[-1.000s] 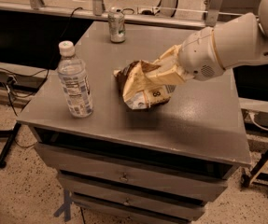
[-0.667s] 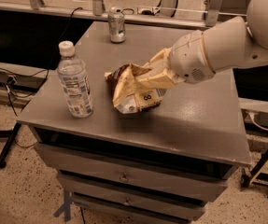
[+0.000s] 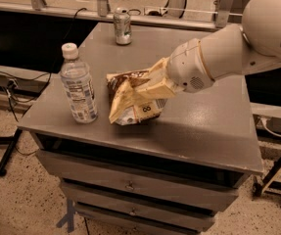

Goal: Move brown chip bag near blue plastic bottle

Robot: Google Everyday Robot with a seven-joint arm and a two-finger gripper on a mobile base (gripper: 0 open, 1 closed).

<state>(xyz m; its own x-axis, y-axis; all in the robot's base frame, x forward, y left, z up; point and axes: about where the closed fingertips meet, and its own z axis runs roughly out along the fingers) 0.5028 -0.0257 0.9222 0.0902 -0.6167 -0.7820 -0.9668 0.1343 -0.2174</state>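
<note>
The brown chip bag (image 3: 131,105) is crumpled, tan with a dark brown panel, and sits on the grey table top (image 3: 203,126) just right of the blue plastic bottle (image 3: 79,88). The bottle stands upright near the table's left front edge, with a white cap and pale label. My gripper (image 3: 147,85) reaches in from the right on the white arm and is opening at the top of the bag. A small gap separates the bag from the bottle.
A small silver-green can (image 3: 123,28) stands upright at the back of the table. The table is a drawer cabinet with its front edge close below the bag. Cables and metal frame legs lie on the floor at left and right.
My gripper has carried the chip bag to the left across the table, closer to the bottle. The bottle and the can have not moved.
</note>
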